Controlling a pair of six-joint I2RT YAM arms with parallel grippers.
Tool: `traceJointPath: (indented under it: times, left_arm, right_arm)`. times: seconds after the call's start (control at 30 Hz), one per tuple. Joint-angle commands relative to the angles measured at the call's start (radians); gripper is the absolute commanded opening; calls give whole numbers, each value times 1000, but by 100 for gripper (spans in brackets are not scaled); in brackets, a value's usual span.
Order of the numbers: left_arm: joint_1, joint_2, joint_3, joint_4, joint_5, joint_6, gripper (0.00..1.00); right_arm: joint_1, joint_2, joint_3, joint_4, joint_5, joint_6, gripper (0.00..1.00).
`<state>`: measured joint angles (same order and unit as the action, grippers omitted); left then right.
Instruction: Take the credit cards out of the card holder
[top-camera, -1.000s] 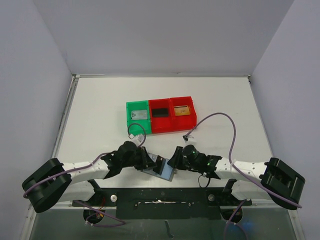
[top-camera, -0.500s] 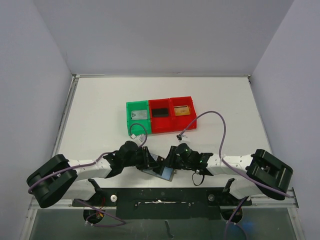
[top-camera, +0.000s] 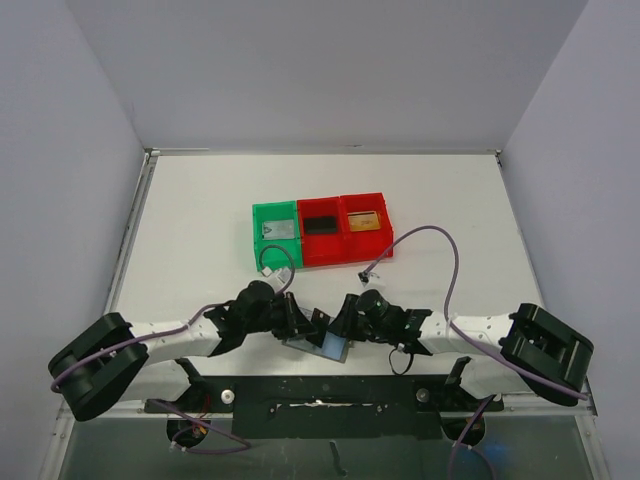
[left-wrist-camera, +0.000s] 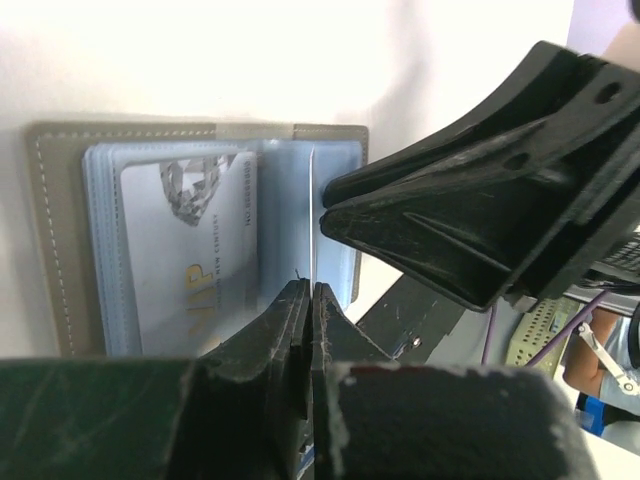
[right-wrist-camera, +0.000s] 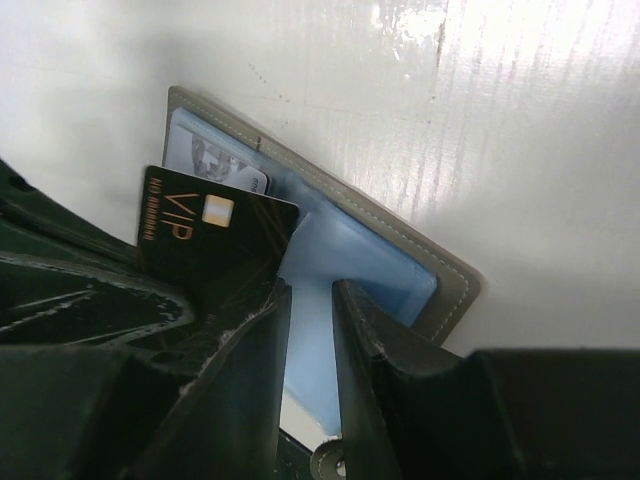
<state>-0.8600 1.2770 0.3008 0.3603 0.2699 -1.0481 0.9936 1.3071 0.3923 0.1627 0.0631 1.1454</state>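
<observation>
A white table (top-camera: 200, 220) is seen from above, evenly lit. It is enclosed on three sides by plain pale walls: a back wall (top-camera: 320, 70) behind the table, a left wall (top-camera: 60, 200) and a right wall (top-camera: 590, 150) beside it.

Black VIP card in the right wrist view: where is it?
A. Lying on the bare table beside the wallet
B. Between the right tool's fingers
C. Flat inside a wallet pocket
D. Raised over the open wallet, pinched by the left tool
D: the black VIP card stands above the open grey wallet, and the left wrist view shows its thin edge caught in the shut left tool.
</observation>
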Motion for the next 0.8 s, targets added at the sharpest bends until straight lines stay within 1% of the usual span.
traceJointPath:
  times: [0.0, 0.1, 0.27, 0.4, 0.47, 0.6, 0.77]
  left_arm:
    - [10, -83, 68, -61, -35, 42, 0]
    - [7, -114, 82, -120, -50, 54, 0]
    - [10, -171, 73, -138, -62, 44, 0]
    - [9, -184, 90, -158, -56, 42, 0]
    - [10, -198, 96, -168, -58, 37, 0]
    - [14, -226, 128, -202, -69, 24, 0]
    - [21, -278, 160, -269, -99, 31, 0]
  right_arm:
    - [-8, -43, 23, -66, 28, -37, 27]
    - [-8, -62, 39, -63, 7, -62, 28]
    - [-9, -103, 99, -127, 26, -96, 31]
    - [-12, -145, 131, -170, 40, -109, 38]
    - [-11, -172, 141, -183, 40, -110, 45]
    - [-17, -226, 153, -193, 63, -95, 63]
    - [-27, -266, 146, -166, 93, -93, 80]
